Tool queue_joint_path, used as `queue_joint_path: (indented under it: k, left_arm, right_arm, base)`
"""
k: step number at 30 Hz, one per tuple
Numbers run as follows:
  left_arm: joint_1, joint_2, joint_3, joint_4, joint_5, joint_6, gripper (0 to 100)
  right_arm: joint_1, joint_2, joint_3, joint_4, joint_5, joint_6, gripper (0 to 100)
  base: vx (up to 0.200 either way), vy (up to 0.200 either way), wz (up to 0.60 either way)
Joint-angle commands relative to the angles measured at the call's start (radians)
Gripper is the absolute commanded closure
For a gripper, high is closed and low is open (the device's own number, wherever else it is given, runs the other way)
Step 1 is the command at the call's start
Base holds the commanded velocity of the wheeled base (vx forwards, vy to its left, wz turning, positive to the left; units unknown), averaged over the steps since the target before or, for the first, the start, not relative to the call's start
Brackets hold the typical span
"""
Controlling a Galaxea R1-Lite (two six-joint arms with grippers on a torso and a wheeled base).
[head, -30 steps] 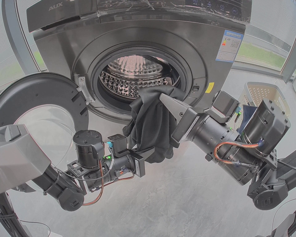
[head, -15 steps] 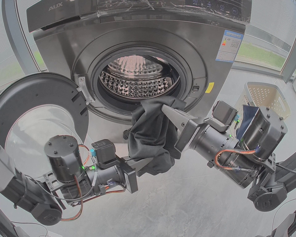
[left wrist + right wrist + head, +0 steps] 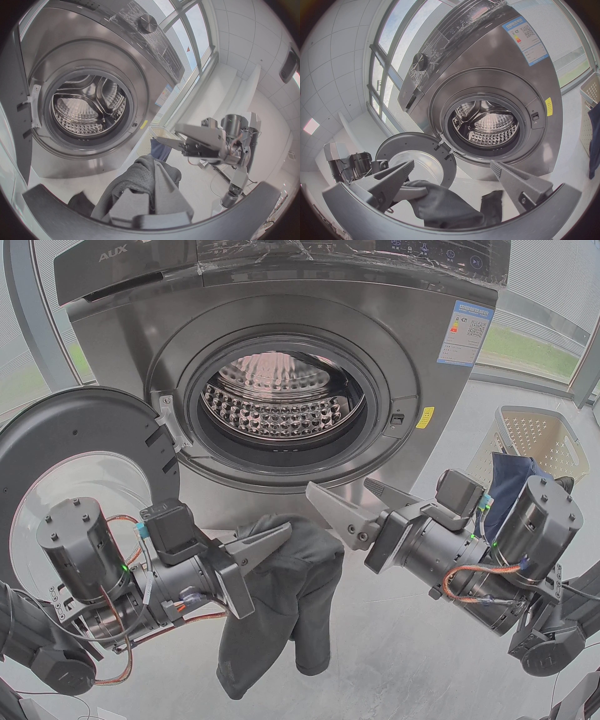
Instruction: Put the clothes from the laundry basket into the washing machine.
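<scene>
A dark grey garment (image 3: 281, 602) hangs low in front of the washing machine (image 3: 431, 309), below its open drum (image 3: 281, 396). My left gripper (image 3: 275, 540) is shut on the garment's upper fold, and cloth bunches between its fingers (image 3: 168, 187) in the left wrist view. My right gripper (image 3: 340, 490) stands open just right of the garment, with nothing between its fingers (image 3: 518, 184). From the right wrist the garment (image 3: 447, 206) lies below and between the spread jaws. A blue cloth (image 3: 509, 480) hangs over the rim of the laundry basket (image 3: 537, 434) at the right.
The round door (image 3: 81, 427) is swung open to the left, close beside my left arm. The basket stands on the floor to the right of the machine. Bare grey floor (image 3: 387, 652) lies in front of the machine.
My right gripper has let go of the garment, opened and dropped lower. The garment now hangs from my left gripper, lower and away from the drum mouth.
</scene>
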Motion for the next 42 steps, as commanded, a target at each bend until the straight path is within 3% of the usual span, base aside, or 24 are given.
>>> queue_joint_path:
  k: [1,6,12,20,24,29,37,42]
  left_arm:
    - [0.032,0.003,-0.042,-0.001,0.035,-0.006,100]
    - [0.052,0.031,-0.122,-0.004,0.125,-0.013,100]
    - [0.059,0.031,-0.163,-0.003,0.162,-0.039,100]
    - [0.054,0.03,-0.172,-0.004,0.167,-0.042,100]
    - [0.059,0.028,-0.172,-0.007,0.165,-0.044,100]
    - [0.059,0.027,-0.172,-0.012,0.162,-0.046,100]
    - [0.051,0.019,-0.158,-0.036,0.156,-0.05,100]
    - [0.046,0.016,-0.157,-0.036,0.154,-0.058,100]
  right_arm:
    - [-0.008,-0.036,0.041,0.003,-0.003,0.0,0]
    - [-0.03,-0.051,0.125,0.0,-0.001,-0.009,0]
    - [-0.011,-0.046,0.179,0.0,0.008,-0.012,0]
    - [0.013,0.047,0.139,-0.044,0.017,-0.035,0]
    - [-0.007,0.138,0.102,-0.127,0.052,-0.08,0]
    - [-0.016,0.174,0.092,-0.146,0.052,-0.083,0]
    - [-0.131,0.197,-0.001,-0.144,0.062,-0.093,0]
    - [-0.154,0.21,-0.039,-0.144,0.062,-0.093,0]
  base:
    - [0.0,0.0,0.0]
    - [0.0,0.0,0.0]
    - [0.0,0.0,0.0]
    - [0.0,0.0,0.0]
    - [0.0,0.0,0.0]
    - [0.0,0.0,0.0]
    - [0.0,0.0,0.0]
    - [0.0,0.0,0.0]
